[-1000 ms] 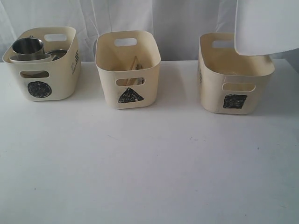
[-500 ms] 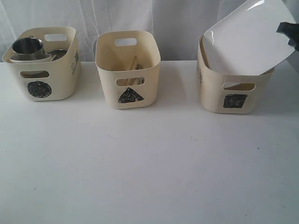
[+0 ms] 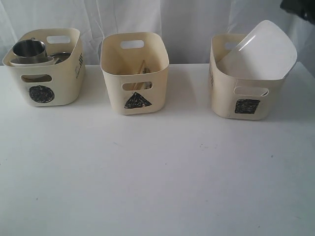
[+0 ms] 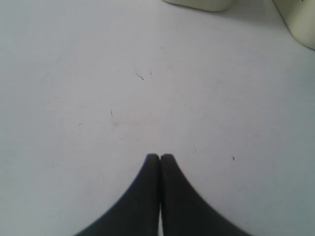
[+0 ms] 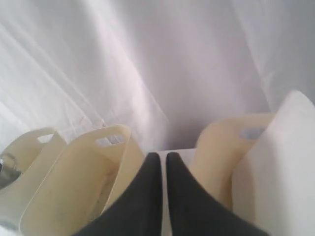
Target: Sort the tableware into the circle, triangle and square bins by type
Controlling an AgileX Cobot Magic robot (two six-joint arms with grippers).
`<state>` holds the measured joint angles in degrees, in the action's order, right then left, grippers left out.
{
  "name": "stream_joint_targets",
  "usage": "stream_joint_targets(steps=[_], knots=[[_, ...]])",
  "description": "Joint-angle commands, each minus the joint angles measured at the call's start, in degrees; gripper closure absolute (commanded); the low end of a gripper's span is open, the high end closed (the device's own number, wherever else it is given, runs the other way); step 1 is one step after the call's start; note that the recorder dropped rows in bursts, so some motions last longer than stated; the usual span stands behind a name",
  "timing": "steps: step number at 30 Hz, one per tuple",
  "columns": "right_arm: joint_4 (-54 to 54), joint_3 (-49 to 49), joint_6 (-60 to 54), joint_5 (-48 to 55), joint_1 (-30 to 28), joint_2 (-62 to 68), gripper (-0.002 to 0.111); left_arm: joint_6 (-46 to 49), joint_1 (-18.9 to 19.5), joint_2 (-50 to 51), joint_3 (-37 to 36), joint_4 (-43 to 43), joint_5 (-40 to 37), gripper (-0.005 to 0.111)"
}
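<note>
The big white plate [image 3: 263, 51] stands tilted in the square bin [image 3: 224, 101], its top poking out toward 1 o'clock. At 9 o'clock from it sits the triangle bin [image 3: 112, 91], then the circle bin [image 3: 66, 88] with a steel mug [image 3: 29, 49] inside. The left gripper [image 4: 160, 157], over the table [image 4: 98, 98], is pinched closed on nothing, and so is the right gripper [image 5: 163, 155], up high.
</note>
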<state>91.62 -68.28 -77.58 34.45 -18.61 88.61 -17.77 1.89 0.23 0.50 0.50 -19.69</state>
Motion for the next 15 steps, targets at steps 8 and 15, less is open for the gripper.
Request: stream_joint_targets(steps=[8,15], knots=[[-108.96,4.98,98.36,-12.61,10.51,-15.37,0.108,-0.01,-0.56,-0.23,-0.46,0.03,-2.62,0.107],[-110.32,26.95,99.68,-25.86,16.72,-42.74,0.108,-0.01,-0.56,-0.23,-0.46,0.03,-2.62,0.107]])
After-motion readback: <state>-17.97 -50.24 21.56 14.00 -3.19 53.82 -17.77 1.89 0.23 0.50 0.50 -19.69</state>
